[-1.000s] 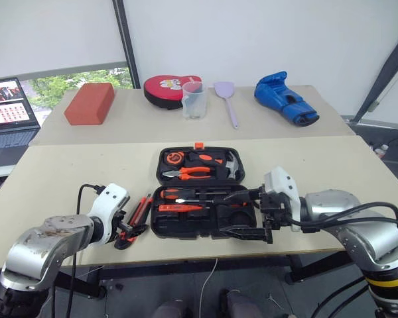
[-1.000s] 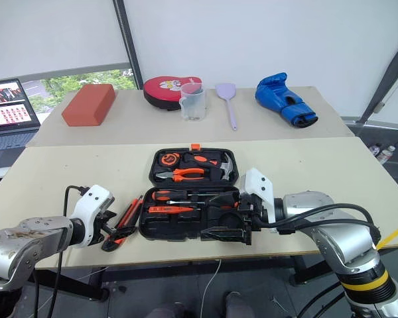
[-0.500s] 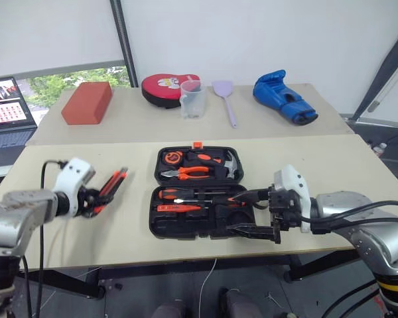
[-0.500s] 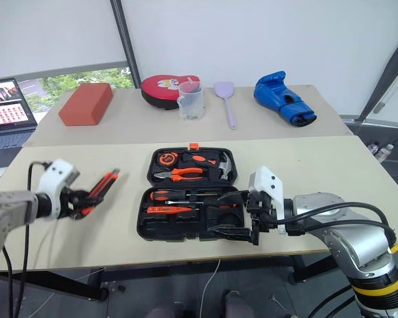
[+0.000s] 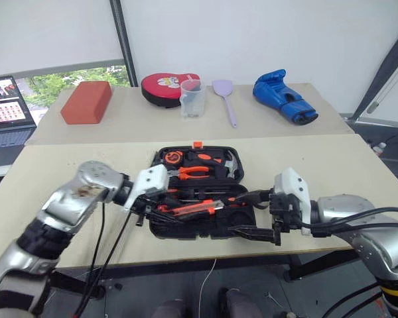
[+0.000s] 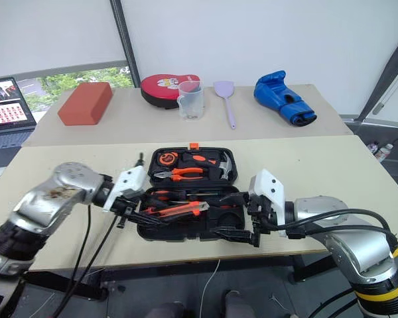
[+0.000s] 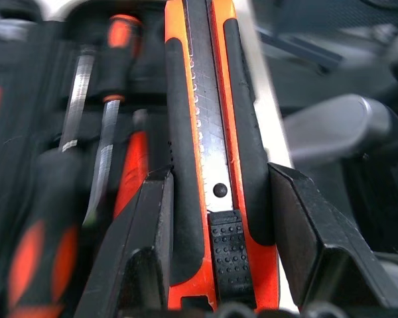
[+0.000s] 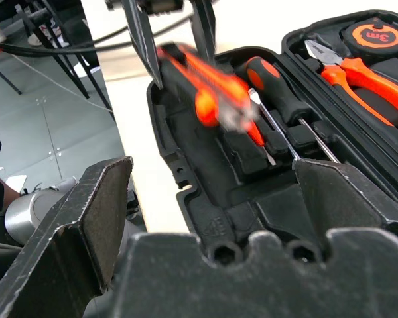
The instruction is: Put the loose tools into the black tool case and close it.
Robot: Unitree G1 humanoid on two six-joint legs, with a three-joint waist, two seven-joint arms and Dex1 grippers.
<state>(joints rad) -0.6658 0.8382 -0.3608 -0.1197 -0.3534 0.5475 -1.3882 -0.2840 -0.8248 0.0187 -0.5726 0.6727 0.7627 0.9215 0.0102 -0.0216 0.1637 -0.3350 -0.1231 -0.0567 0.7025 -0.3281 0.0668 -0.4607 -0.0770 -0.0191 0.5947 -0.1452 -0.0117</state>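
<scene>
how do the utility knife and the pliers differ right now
The utility knife is clamped in the left tool, lying aslant over the case's near half; the pliers sit seated in a far-half slot, untouched. The knife is a straight bar with black and orange strips; the pliers have splayed orange handles and bare metal jaws. Both are within the open case's outline.

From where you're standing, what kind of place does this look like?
Probably a lab or test room set up for robot trials, not a real workshop. Two plain tables stand one behind the other by a roller-blind window, a laptop sits open beside them, and odd props lie around: a blue boxing glove and a red block.
</scene>
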